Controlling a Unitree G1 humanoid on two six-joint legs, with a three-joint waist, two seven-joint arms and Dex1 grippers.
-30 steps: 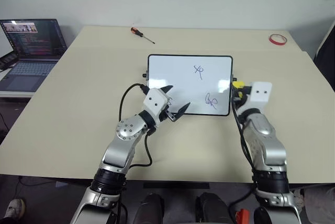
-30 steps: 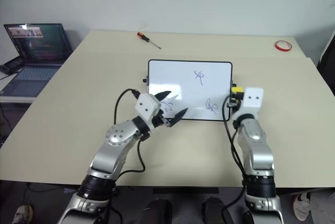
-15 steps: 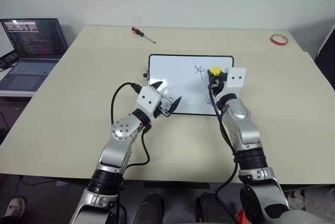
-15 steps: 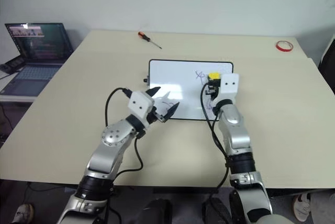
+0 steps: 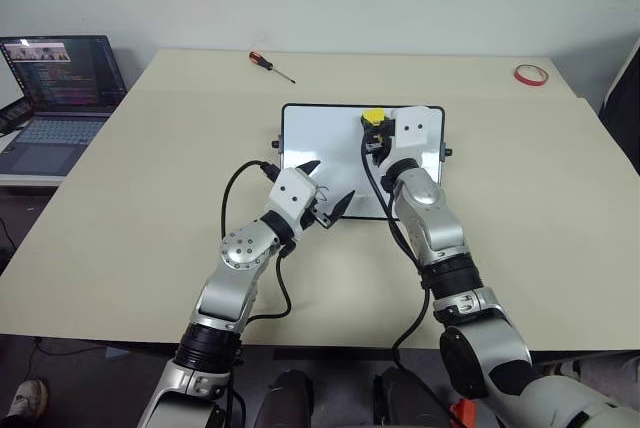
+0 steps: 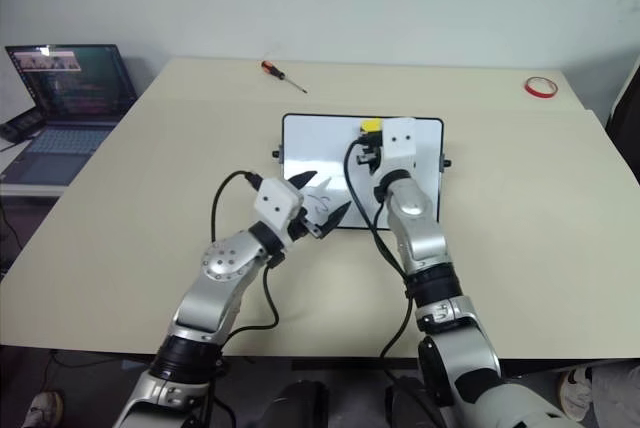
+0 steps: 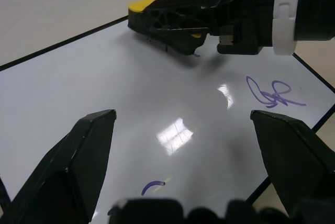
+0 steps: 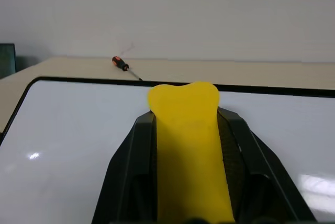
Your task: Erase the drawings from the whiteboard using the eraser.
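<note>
The whiteboard (image 5: 320,138) lies flat in the middle of the table. My right gripper (image 5: 374,128) is over its far middle, shut on the yellow eraser (image 5: 373,115), which sticks out past the fingertips (image 8: 188,130). Whether the eraser touches the board I cannot tell. My left gripper (image 5: 328,183) hovers open over the board's near left part, holding nothing. In the left wrist view a blue scribble (image 7: 272,92) sits near the board's edge, a short blue stroke (image 7: 153,185) lies between the left fingers, and a faint blue mark (image 7: 196,54) shows under the right gripper (image 7: 172,17).
A red-handled screwdriver (image 5: 270,65) lies on the table beyond the board. A red tape ring (image 5: 531,74) sits at the far right corner. An open laptop (image 5: 60,88) stands on a lower surface to the left. Black knobs stick out from the board's short sides.
My right gripper carried the eraser from beside the board's right edge leftward and farther away, over the board's far middle. The left gripper stayed where it was.
</note>
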